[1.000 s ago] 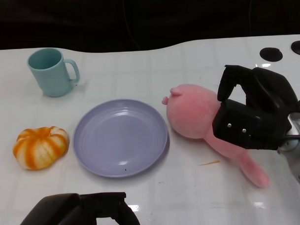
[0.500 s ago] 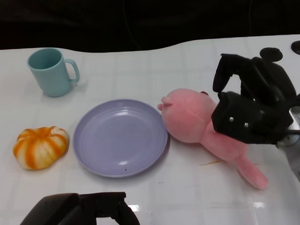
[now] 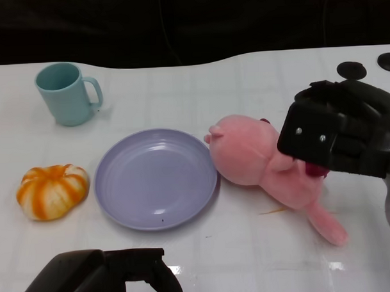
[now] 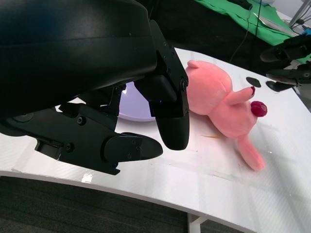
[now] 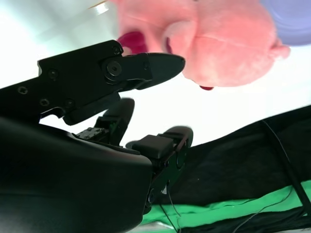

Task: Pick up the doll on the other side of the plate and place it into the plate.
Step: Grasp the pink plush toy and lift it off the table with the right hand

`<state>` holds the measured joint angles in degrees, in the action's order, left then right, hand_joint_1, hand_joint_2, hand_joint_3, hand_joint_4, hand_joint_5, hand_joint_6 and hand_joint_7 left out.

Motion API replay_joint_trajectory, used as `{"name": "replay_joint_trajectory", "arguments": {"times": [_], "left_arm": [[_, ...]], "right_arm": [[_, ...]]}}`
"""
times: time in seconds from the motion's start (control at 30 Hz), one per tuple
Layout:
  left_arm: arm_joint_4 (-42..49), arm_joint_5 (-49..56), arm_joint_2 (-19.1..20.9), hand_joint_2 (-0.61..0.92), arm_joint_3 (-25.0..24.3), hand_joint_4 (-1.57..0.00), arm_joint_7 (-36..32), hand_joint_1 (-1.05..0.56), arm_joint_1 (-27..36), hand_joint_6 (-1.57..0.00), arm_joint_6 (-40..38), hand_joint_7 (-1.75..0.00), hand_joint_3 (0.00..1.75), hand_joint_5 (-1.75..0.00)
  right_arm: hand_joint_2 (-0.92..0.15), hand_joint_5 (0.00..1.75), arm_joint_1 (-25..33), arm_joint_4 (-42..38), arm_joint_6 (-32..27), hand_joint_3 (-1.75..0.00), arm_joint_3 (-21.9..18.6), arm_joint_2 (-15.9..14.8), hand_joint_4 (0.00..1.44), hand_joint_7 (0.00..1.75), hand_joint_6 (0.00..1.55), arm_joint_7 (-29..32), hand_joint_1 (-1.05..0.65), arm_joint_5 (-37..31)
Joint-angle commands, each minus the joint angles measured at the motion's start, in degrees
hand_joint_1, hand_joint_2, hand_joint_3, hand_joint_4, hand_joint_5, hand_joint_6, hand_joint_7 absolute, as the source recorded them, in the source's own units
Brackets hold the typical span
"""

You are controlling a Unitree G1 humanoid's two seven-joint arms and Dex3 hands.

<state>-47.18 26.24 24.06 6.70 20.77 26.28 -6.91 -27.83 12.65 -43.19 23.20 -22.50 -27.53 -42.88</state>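
You have not got the doll [image 3: 263,158] into the plate [image 3: 156,178] yet: it lies on its side on the desk [image 3: 244,86], its head touching or just beside the plate's rim on the far side from the pumpkin [image 3: 53,190], its body trailing away toward your right hand [image 3: 339,138]. That hand hovers over the doll's body with its fingers apart and nothing held; the left wrist view shows it clear above the doll. So the grasp, lift and placing all remain, by my judgement. Your left hand [image 3: 113,277] hovers at the near edge, fingers loosely parted, empty. The plate holds nothing, and the cup [image 3: 66,93] looks empty too.
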Motion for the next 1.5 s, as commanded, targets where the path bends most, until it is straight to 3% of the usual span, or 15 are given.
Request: {"name": "replay_joint_trajectory", "arguments": {"times": [0.03,0.17,0.53,1.0,1.5], "left_arm": [[-2.0,-0.4,0.7,0.92,0.6,-0.62,1.3,-0.21,0.2,-0.73,1.5,-0.86,0.39,-1.62],[-1.8,-0.8,0.7,0.92,0.5,-0.62,1.4,-0.21,0.0,-0.73,1.4,-0.86,0.39,-1.63],[-1.7,-0.7,0.5,0.92,0.5,-0.62,1.7,-0.22,-0.3,-0.73,1.5,-0.87,0.41,-1.63],[-2.6,-0.5,0.2,0.92,0.5,-0.61,1.9,-0.21,0.0,-0.72,0.8,-0.87,0.41,-1.64],[-3.9,-0.6,0.3,0.92,0.2,-0.62,1.7,-0.22,1.4,-0.72,1.2,-0.88,0.42,-1.62]], "right_arm": [[-0.92,0.31,1.0,3.2,-1.0,-0.23,2.8,-3.1,0.32,0.00,0.27,-3.7,-0.87,-4.5],[-0.92,0.32,1.4,5.9,-2.3,-0.27,6.2,-4.2,0.29,0.01,0.27,-8.6,-0.93,-10.5],[-0.92,0.39,2.5,3.1,-1.6,-0.28,9.1,-0.2,0.31,0.03,0.34,-12.0,-0.94,-19.0],[-0.92,0.51,-1.5,-13.5,4.0,-0.32,10.6,4.9,0.27,0.03,0.39,-10.6,-0.93,-23.0],[-0.92,0.60,-8.0,-34.9,9.6,-0.28,12.0,9.8,0.21,0.04,0.48,-1.6,-0.93,-21.2]]}}
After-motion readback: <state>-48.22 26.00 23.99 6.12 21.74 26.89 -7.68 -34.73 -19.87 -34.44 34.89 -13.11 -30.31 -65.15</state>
